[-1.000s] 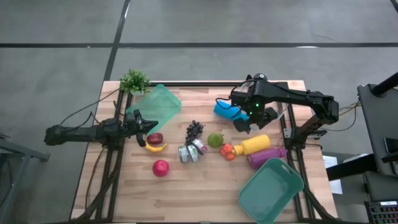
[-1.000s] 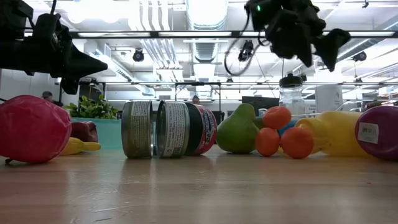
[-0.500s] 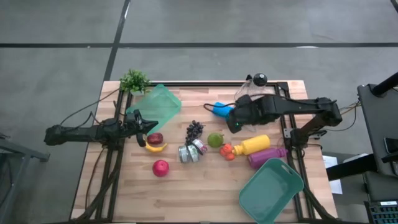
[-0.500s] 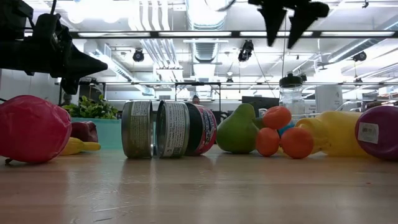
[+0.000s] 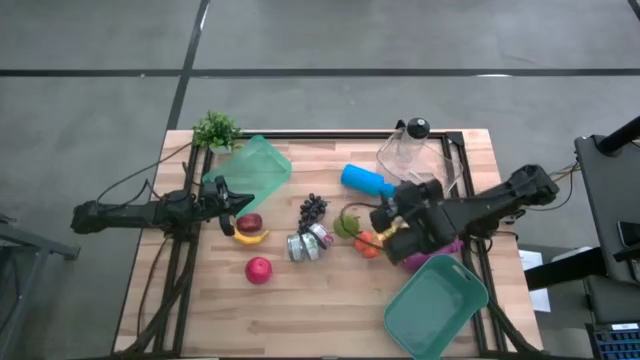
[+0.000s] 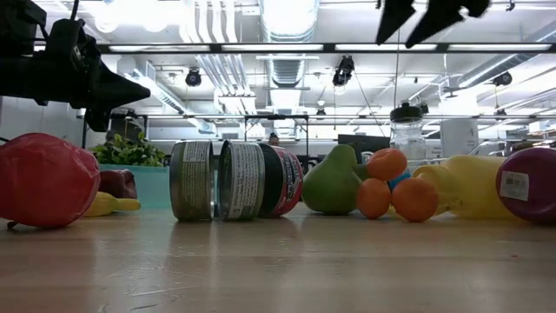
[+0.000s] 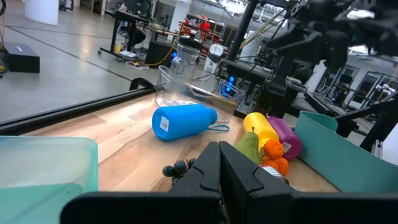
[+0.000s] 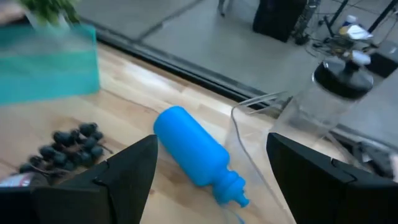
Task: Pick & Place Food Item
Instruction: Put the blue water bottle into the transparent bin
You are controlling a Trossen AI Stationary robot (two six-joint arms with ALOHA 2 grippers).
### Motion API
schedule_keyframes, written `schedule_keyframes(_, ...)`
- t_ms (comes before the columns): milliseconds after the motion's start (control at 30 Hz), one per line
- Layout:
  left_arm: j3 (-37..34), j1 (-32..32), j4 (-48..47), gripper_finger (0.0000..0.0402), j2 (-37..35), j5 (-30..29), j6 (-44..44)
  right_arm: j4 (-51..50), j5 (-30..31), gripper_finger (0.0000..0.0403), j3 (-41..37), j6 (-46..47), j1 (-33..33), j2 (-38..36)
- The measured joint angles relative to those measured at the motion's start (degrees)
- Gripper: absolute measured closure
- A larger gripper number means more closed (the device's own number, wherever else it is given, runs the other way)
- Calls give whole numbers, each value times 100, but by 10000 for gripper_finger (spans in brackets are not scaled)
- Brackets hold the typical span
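Right gripper: my fingers spread, empty, arm stretched over the oranges | Left gripper: clenched, empty, above the banana

Grey concrete floor surrounds the wooden table; bright ceiling lights overhead.
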Motion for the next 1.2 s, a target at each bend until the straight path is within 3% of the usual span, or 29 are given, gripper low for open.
schedule_keyframes(133, -2, -1, -2, 400, 2, 1, 0, 204, 467, 104, -655, 1038, 353, -261)
schedule_keyframes(267, -1, 0, -1, 400, 0, 0, 0, 450, 501, 104, -941, 1898, 394, -359)
schedule_keyframes(400, -2, -2, -2, 400, 2, 0, 0, 700, 533, 104, -956, 1690, 285, -334)
schedule_keyframes(567, 0, -1, -2, 400, 1, 1, 0, 845, 485, 104, -428, 573, -18, -344)
schedule_keyframes(633, 0, -1, -2, 400, 1, 1, 0, 880, 65, 104, 28, -257, -301, -344)
schedule_keyframes(833, -2, -1, -2, 400, 2, 1, -1, 1240, -2438, 104, 1343, -3385, -1741, -254)
schedule_keyframes(933, -2, 0, -2, 400, 2, 0, 0, 1417, -3421, 104, 1697, -4306, -2474, -56)
schedule_keyframes(1067, -2, -2, -2, 400, 2, 2, 0, 1493, -4334, 104, 2020, -4989, -3066, 435)
schedule_keyframes(1200, -1, -1, -2, 400, 2, 1, 0, 1322, -4567, 104, 2355, -5493, -3083, 955)
